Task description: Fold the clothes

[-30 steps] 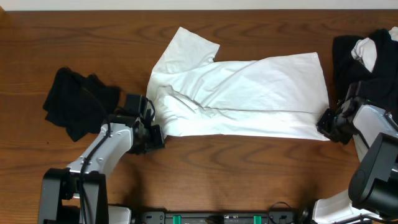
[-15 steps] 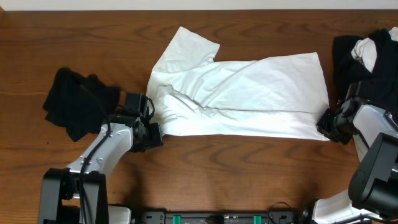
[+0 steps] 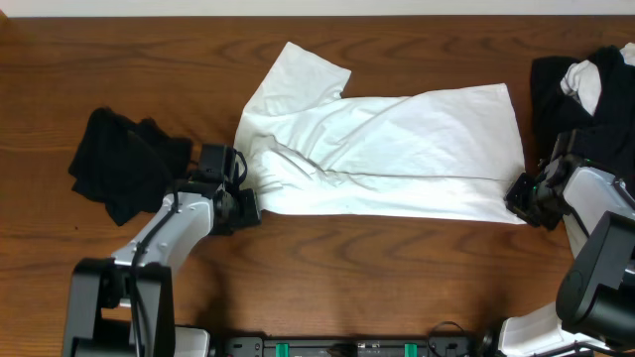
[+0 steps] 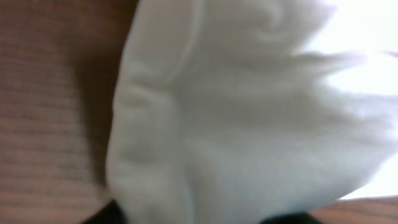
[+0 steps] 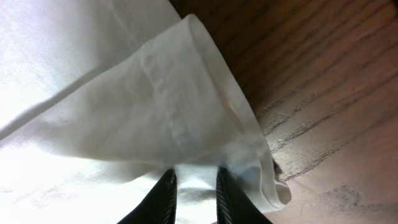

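Key relation: the white T-shirt [image 3: 397, 149] lies spread between the two arms, its long axis running left to right across the table [image 3: 397, 297]. Each arm sits at one end of the shirt's near edge.
Left gripper: the left gripper [image 3: 246, 206] touches the shirt's near left corner, at the collar end. Its wrist view is filled with blurred white cloth, so it cannot be told whether the jaws are spread or pinching.
Right gripper: the right gripper [image 5: 196, 177] is at the near right corner, at the hem end. Its two dark fingers [image 5: 165, 193] stand close together with white fabric pinched between them.
Nearer arm: neither, judging by the overhead view. The shirt reaches away from both grippers toward the table's far side, so a lengthwise fold probably needs both corners carried that way together.
Shirt shape: a long rectangle with one sleeve [image 3: 303, 74] poking toward the far left. A straight crease runs parallel to the near edge.
Shirt material: thin, soft cotton-like cloth, wrinkled near the collar end. A stitched hem [image 5: 165, 99] with doubled layers shows at the right corner.
Other clothes: a crumpled black garment [image 3: 119, 164] lies left of the shirt, near the left arm. A black-and-white pile [image 3: 585, 84] lies at the far right.
Table surface: dark wood with a visible grain.
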